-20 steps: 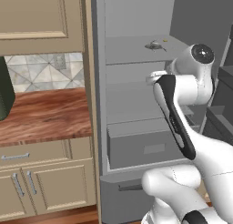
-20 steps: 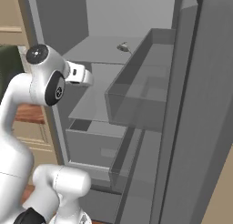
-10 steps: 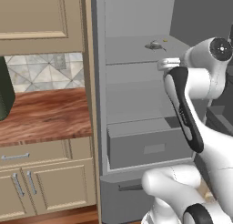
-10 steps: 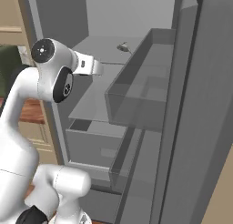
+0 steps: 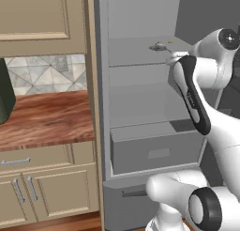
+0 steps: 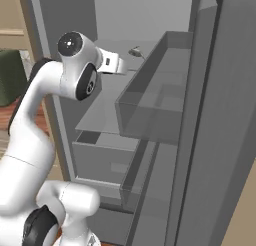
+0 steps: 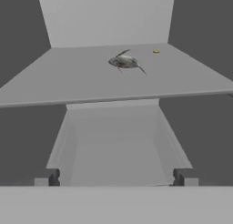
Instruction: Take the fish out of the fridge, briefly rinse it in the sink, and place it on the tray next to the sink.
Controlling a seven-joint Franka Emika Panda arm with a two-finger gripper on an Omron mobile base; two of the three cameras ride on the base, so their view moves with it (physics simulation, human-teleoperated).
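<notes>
— How is the gripper (image 7: 116,176) set?
— Spread wide and holding nothing, level with the fridge (image 5: 140,33) shelf's front edge; the arm partly hides it in the left base view.
— And the fish (image 7: 124,61)?
— Lying on the upper shelf toward the back, long axis crosswise, beside a small yellow speck (image 7: 156,51) too tiny to identify.

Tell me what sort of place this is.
A simulated home kitchen, it seems: an open grey fridge with a fish lying on its upper shelf, beige wooden cabinets beside it, and a wood-grain counter under a tiled backsplash.
</notes>
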